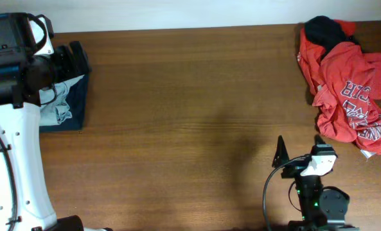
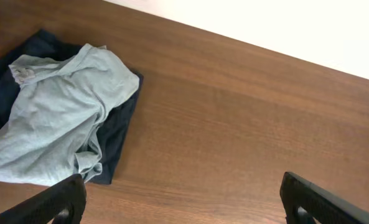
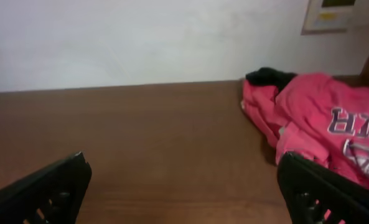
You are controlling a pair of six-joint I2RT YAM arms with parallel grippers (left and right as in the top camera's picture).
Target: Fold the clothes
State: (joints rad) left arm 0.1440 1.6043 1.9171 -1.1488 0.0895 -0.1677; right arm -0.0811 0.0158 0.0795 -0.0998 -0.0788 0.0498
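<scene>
A crumpled red shirt with white lettering [image 1: 347,96] lies in a heap at the far right of the table, with a black garment [image 1: 326,31] on its far end; both show in the right wrist view [image 3: 324,124]. A light grey-blue shirt [image 2: 53,118] lies loosely on a folded dark navy garment [image 2: 119,134] at the left edge [image 1: 71,106]. My left gripper [image 2: 184,202] is open and empty above bare wood to the right of that pile. My right gripper [image 3: 184,190] is open and empty, near the front edge, left of the red shirt.
The brown wooden table [image 1: 196,109] stretches between the two piles. A white wall [image 3: 140,37] runs behind the table's far edge, with a framed panel [image 3: 333,14] at its upper right. The left arm's white body [image 1: 20,160] stands over the left front corner.
</scene>
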